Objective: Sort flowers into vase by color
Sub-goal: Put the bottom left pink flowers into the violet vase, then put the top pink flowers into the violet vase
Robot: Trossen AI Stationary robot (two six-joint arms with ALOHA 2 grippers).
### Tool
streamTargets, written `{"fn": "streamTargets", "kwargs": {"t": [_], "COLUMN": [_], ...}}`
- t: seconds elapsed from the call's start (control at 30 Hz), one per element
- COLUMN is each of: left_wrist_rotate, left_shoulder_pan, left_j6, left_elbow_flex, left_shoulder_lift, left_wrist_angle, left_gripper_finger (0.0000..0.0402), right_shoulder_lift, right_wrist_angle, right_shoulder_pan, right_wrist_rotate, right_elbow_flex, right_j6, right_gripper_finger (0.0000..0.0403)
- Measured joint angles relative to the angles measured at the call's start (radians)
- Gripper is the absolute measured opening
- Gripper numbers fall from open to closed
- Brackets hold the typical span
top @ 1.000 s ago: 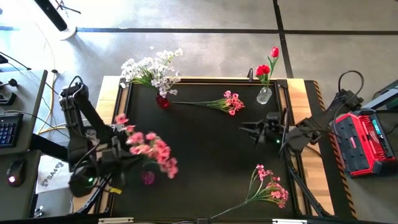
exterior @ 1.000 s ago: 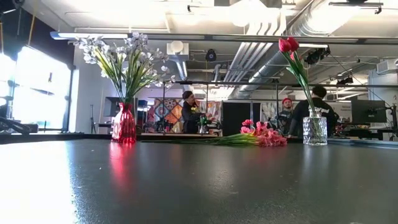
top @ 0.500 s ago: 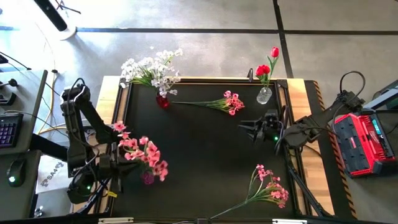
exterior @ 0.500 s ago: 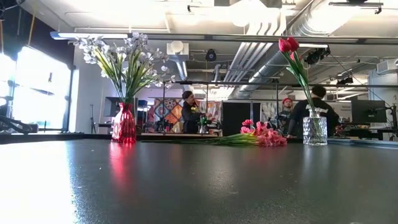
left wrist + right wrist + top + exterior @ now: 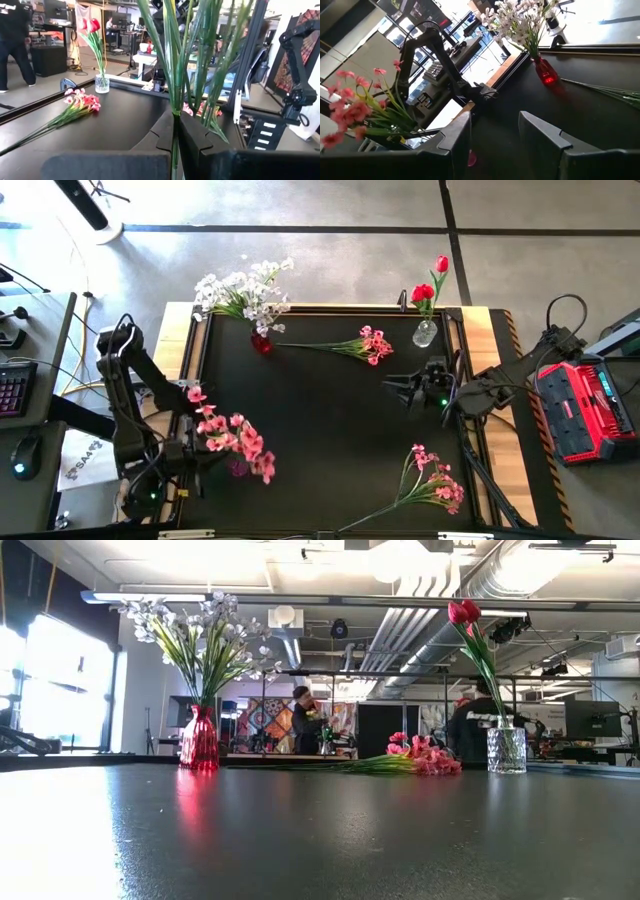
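My left gripper (image 5: 192,454) is at the table's near left, shut on a pink-blossom spray (image 5: 236,436) whose blooms hang over a small pink vase (image 5: 238,469). In the left wrist view the spray's green stems (image 5: 186,55) rise past the fingers. My right gripper (image 5: 398,390) hovers open at mid right, touching nothing. White blossoms stand in a red vase (image 5: 260,343) (image 5: 199,738), and red tulips in a clear vase (image 5: 425,333) (image 5: 506,749). One pink spray (image 5: 366,344) (image 5: 420,757) lies flat at the far middle. Another pink spray (image 5: 436,482) lies at the near right. My left gripper pinches the pink spray's bundled green stems (image 5: 174,122) between its two fingers, which lie across the stems. One stem end (image 5: 173,157) runs back between the fingers. The spray is lifted clear of the table, its blossoms out beyond the fingertips.
A raised rim (image 5: 330,309) runs around the black mat. Bare mat (image 5: 330,430) lies between the two arms. A red and black case (image 5: 585,405) sits off the table's right side. People (image 5: 305,720) stand in the room behind.
My left gripper has drawn back toward the table's near left corner, still shut on the pink spray. The blossoms have swung with it, from just beyond the pink vase to over it. My right gripper has crept slightly toward the table's left.
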Motion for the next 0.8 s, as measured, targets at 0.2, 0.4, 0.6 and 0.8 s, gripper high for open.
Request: {"fn": "streamTargets", "kwargs": {"t": [0.2,0.4,0.6,0.8], "left_wrist_rotate": [0.0,0.053,0.1,0.121], "left_shoulder_pan": [0.0,0.001,0.001,0.001], "left_j6": [-0.045,-0.238,-0.475,-0.526], "left_elbow_flex": [0.0,0.0,0.0,0.0], "left_shoulder_lift": [0.063,0.12,0.163,0.133], "left_wrist_angle": [-0.025,-0.163,-0.329,-0.391], "left_gripper_finger": [0.0011,0.0049,0.0096,0.0126], "right_shoulder_lift": [0.0,0.0,0.0,0.001], "right_wrist_angle": [0.015,0.037,0.052,0.052], "right_shoulder_pan": [0.0,0.0,0.0,0.0], "right_wrist_rotate": [-0.01,-0.013,-0.024,-0.036], "right_elbow_flex": [0.0,0.0,0.0,0.0], "right_j6": [0.002,0.001,0.0,-0.001], "right_gripper_finger": [0.0154,0.0154,0.0154,0.0154]}}
